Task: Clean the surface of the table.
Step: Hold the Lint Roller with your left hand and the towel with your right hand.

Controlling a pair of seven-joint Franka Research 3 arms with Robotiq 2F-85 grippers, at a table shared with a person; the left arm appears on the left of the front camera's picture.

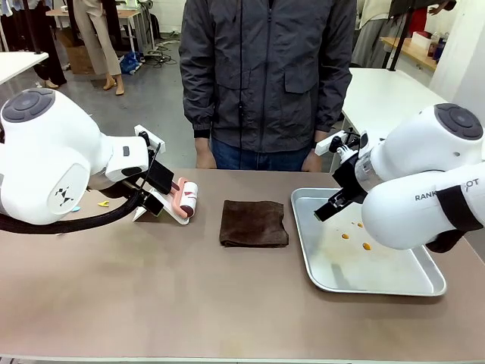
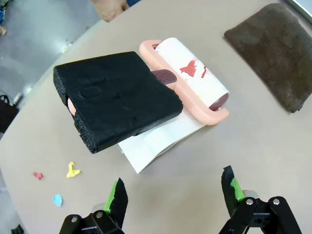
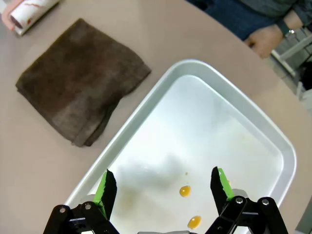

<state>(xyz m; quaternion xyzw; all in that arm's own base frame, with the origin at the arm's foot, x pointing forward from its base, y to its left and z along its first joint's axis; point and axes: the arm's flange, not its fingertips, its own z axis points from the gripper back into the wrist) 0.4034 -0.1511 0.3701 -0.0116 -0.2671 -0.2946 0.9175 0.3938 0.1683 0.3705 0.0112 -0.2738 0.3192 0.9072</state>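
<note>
The bench (image 1: 189, 303) spreads beneath both tools, its brownish top carrying everything here. The left tool (image 2: 173, 183) hangs just above it, jaws spread wide with nothing between them. Straight ahead of it lies a pink-framed lint roller (image 2: 192, 78), its handle end covered by a black foam block (image 2: 119, 109), both resting on a white sheet (image 2: 161, 144). The roller's long axis runs slantwise across the line of the fingers, so taking hold of the block would likely call for some wrist turn. Small paper scraps (image 2: 73, 169) lie on the bench off to one side of that tool, apart from the roller. A folded brown cloth (image 1: 254, 222) sits beyond the roller, between the two tools. The right tool (image 3: 162, 176), also wide open and empty, hovers over a metal tray (image 3: 148, 105) with orange spots (image 3: 185, 190) under its tips. The left arm is nearer the roller and scraps, and nothing stands in its way.
</note>
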